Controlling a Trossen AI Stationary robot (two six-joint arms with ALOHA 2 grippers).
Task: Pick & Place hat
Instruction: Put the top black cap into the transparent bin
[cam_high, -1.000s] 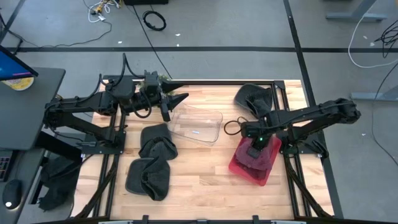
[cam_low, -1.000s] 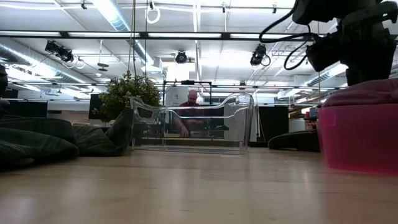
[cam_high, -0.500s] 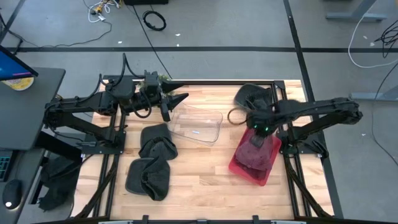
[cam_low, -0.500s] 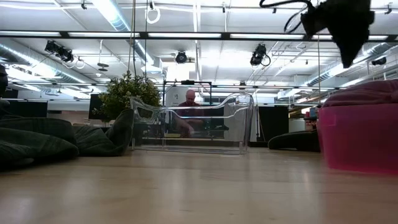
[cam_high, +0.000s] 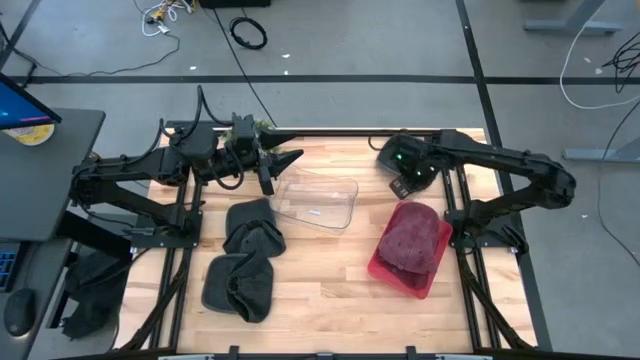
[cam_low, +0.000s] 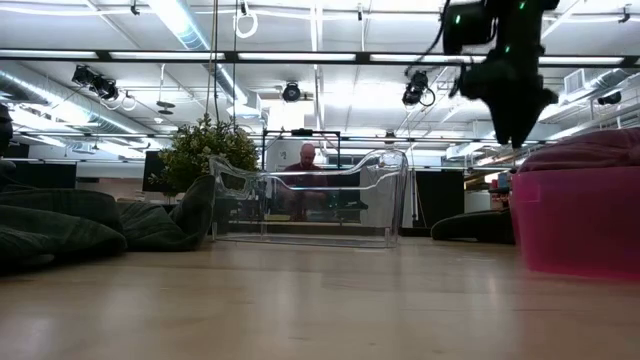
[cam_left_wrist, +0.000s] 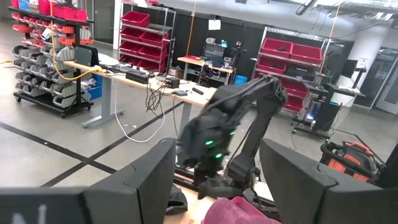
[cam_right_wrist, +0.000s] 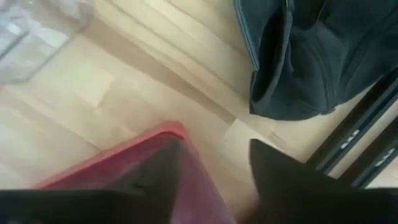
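The right gripper (cam_high: 403, 185) hangs in the air with its jaws apart and empty, above the table (cam_high: 330, 280) just beside a dark hat (cam_high: 398, 152). The maroon hat (cam_high: 412, 238) lies in the red bin (cam_high: 400, 278). The left gripper (cam_high: 290, 158), jaws apart, waits over the clear bin (cam_high: 315, 200).

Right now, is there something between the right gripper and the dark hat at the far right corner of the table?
Nothing visible. The right gripper hangs open beside the dark hat, with only bare table between them. The red bin lies nearer the front.
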